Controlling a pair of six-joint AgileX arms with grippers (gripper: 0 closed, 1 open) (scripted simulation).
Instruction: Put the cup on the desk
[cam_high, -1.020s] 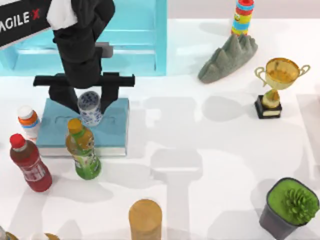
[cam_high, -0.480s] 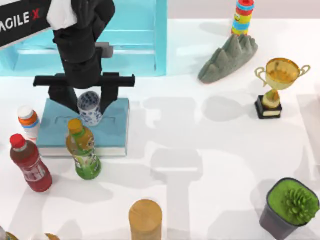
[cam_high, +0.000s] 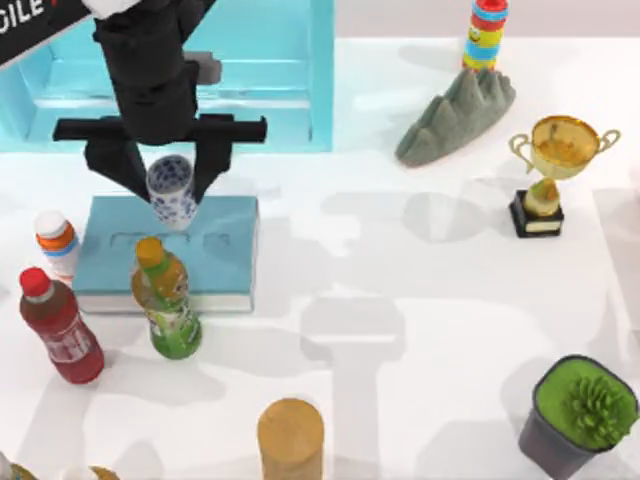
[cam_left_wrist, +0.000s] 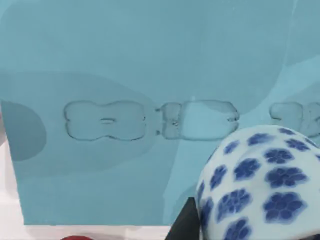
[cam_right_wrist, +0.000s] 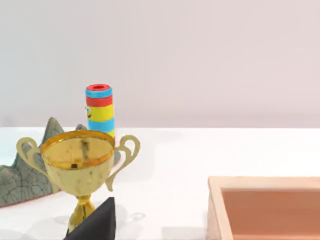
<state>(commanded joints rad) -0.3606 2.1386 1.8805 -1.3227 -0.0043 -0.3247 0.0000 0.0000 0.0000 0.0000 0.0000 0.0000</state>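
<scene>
The cup (cam_high: 172, 194), white with a dense blue flower pattern, hangs between the black fingers of my left gripper (cam_high: 168, 188), which is shut on it. It is held above the back edge of the teal book (cam_high: 215, 262), clear of the cover. In the left wrist view the cup (cam_left_wrist: 260, 185) is close at the lower right, with the book's embossed cover (cam_left_wrist: 125, 75) beneath and one dark finger (cam_left_wrist: 184, 226) beside it. The desk (cam_high: 400, 260) is the broad white tabletop. A dark fingertip (cam_right_wrist: 96, 223) of my right gripper shows in the right wrist view.
A light-blue cabinet (cam_high: 270, 70) stands behind the book. Bottles stand by the book: orange-capped (cam_high: 56, 243), red (cam_high: 60, 328), green (cam_high: 170, 300). A wooden cylinder (cam_high: 290, 435), a potted plant (cam_high: 578, 412), a golden trophy (cam_high: 552, 170), a grey rock (cam_high: 455, 115) and a ring toy (cam_high: 486, 32) are around.
My left gripper has risen with the cup in it, lifting it off the book and shifting slightly toward the cabinet. Nothing else moved.
</scene>
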